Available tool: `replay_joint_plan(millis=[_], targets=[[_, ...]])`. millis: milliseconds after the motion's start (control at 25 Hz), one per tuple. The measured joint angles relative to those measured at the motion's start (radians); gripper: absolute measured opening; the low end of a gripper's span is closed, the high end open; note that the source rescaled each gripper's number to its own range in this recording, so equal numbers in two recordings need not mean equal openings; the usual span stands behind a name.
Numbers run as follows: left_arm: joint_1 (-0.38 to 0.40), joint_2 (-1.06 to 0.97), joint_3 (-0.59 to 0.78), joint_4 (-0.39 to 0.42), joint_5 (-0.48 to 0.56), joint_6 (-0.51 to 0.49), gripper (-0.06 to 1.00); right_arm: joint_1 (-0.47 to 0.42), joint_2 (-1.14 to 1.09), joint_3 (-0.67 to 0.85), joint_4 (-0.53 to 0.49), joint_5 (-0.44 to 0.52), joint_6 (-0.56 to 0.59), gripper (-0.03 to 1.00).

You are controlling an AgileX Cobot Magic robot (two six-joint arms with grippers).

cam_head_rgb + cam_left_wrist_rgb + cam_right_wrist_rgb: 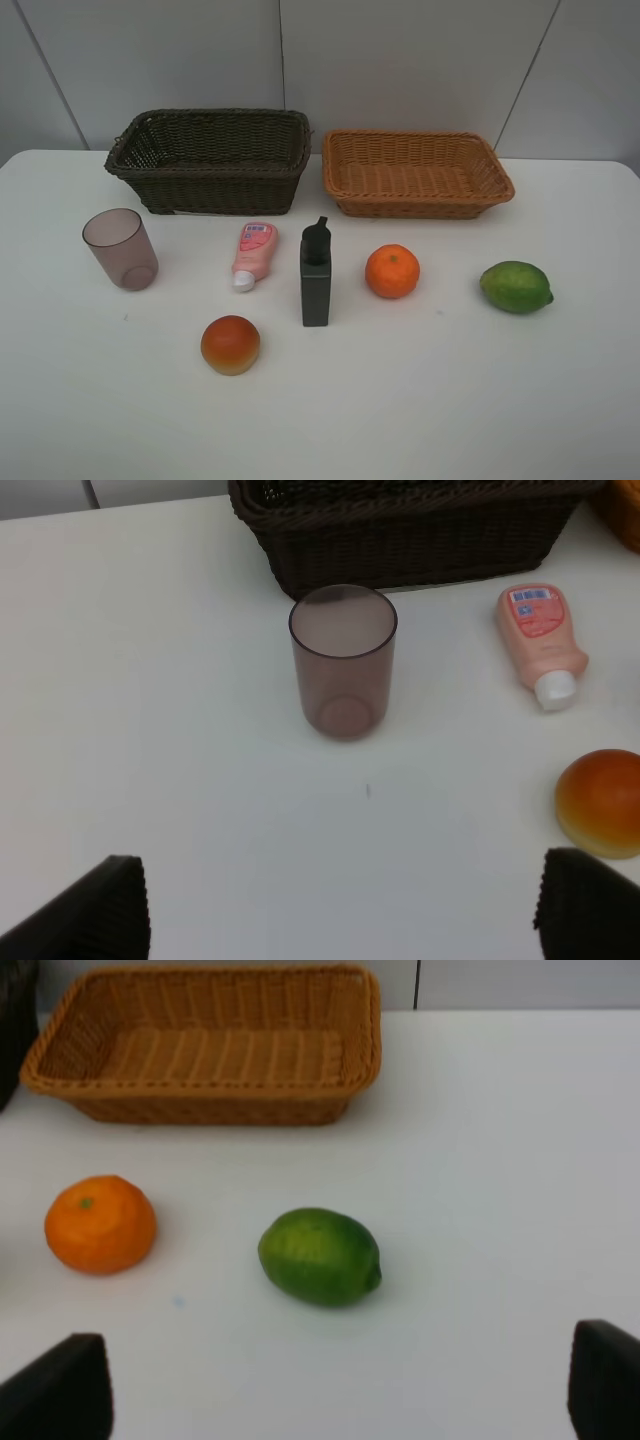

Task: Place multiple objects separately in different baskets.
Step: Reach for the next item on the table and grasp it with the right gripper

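Note:
Six objects lie on the white table in front of two baskets. A translucent mauve cup stands at the left, with a pink tube and a dark bottle to its right. The orange, the green fruit and the red-orange peach-like fruit rest apart. The dark brown basket and the tan basket are empty. My left gripper is open short of the cup. My right gripper is open short of the green fruit.
The white table carries nothing besides these items. A grey panelled wall rises right behind the baskets. Neither arm shows in the high view.

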Motion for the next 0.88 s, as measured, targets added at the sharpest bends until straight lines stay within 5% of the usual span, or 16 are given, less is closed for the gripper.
replay_joint_plan(millis=[200,520,880], targets=[[0.000,0.000,0.000,0.000,0.000,0.000,1.00,0.000,0.284,-0.069,0.006,0.000,0.000,0.97],[0.000,0.000,0.000,0.000,0.000,0.000,1.00,0.001,0.818,-0.223,0.046,-0.156,0.000,0.97],[0.000,0.000,0.000,0.000,0.000,0.000,1.00,0.120,1.290,-0.454,0.028,-0.112,-0.134,0.97]])
